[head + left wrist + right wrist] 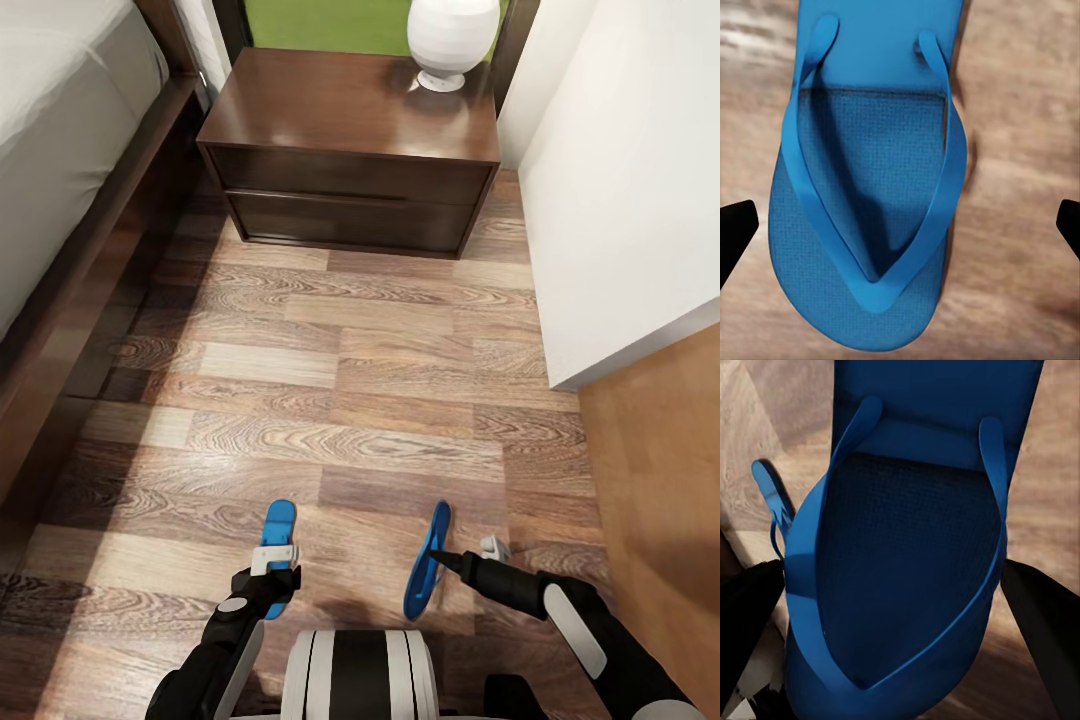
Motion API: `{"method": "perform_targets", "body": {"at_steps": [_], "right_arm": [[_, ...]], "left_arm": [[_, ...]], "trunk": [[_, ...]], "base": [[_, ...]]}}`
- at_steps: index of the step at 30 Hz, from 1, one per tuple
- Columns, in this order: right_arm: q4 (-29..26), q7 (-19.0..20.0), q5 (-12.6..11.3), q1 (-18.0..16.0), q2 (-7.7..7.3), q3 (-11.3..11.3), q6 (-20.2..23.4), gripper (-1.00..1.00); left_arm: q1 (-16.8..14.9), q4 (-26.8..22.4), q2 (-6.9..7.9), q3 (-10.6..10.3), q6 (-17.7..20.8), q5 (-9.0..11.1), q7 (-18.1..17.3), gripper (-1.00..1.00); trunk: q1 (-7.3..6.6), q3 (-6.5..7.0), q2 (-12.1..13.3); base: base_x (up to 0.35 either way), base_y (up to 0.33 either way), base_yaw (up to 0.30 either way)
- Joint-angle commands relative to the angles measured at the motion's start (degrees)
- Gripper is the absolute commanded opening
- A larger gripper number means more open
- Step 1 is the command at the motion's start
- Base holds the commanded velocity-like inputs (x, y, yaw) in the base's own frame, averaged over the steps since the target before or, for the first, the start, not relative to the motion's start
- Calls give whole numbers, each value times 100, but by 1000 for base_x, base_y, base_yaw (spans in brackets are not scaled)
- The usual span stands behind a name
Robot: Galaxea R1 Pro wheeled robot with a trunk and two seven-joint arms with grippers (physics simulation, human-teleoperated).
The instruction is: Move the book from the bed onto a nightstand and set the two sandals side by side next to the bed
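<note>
You have only the right sandal off the floor, and both are in the aisle beside the bed, so the sandal half of the job is under way but not finished: only the left one lies flat on the wood floor, and they are not side by side. The nightstand ahead carries a white lamp and no book that I can see; I judge the book step is either not yet done or cannot be checked from here.

Your left tool is open over the left sandal, the sole pointing forward toward the nightstand. In the left wrist view that sandal lies strap-side up between 2 dark fingertips standing wide at the frame edges, so the tool is not gripping it.

Your right tool holds the right sandal tipped on its edge, well apart from the other. The right wrist view shows this sandal close between the fingers, which seem to press its sides, with the other sandal beyond.
</note>
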Motion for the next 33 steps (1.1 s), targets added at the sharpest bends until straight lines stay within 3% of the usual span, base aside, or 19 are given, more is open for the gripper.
{"method": "perform_targets", "body": {"at_steps": [1, 3, 4, 5, 9, 27, 33], "right_arm": [[-11, 42, -71, 0, -11, 11, 30, -100], [-28, 244, -300, -1, -23, 13, 42, -100], [-42, 591, -712, -1, -30, 15, 77, -100], [-50, 733, -896, -1, -31, 16, 127, -100], [-114, 926, -1169, -1, -34, 22, 299, -100], [-178, 994, -1284, 1, -34, 9, 402, -100], [-179, 994, -1284, -1, -34, 0, 747, -100]], "left_arm": [[-1, -8, 2, -13, 27, 37, 42, 100], [-1, -8, 2, -11, 32, 37, 39, 100], [-1, -8, 2, -14, 35, 38, 38, 100], [-1, -8, 2, -13, 36, 38, 37, 100], [-1, -8, 2, -13, 37, 38, 37, 100], [-1, -8, 2, -10, 37, 38, 36, 100], [-1, -8, 2, -15, 37, 38, 42, 100]], "trunk": [[-1, -3, -1], [-1, -3, -1], [-1, -3, -1], [-1, -3, -1], [-1, -3, -1], [-1, -3, -1], [-1, -3, -1]], "base": [[0, 0, 0], [0, 0, 0], [0, 0, 0], [0, 0, 0], [0, 0, 0], [0, 0, 0], [7, 0, 0]]}}
